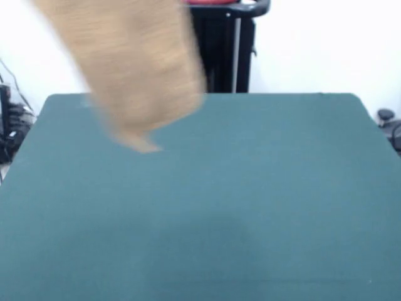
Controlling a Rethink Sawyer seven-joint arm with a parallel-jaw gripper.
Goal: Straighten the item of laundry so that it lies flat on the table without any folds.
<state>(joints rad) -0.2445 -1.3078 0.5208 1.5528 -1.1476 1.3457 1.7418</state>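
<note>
The item of laundry [131, 69], a light orange-tan towel, hangs blurred in the air at the upper left of the front view. Its top runs off the picture's upper edge and its lowest corner dangles just above the far left part of the dark green table [250, 200]. What holds the towel up is out of the picture. No gripper shows in this view.
The robot's black pedestal [222, 50] with a red part on top stands behind the table's far edge. Dark cables and gear [11, 125] sit off the table's left side, and a dark object [390, 128] lies off its right side.
</note>
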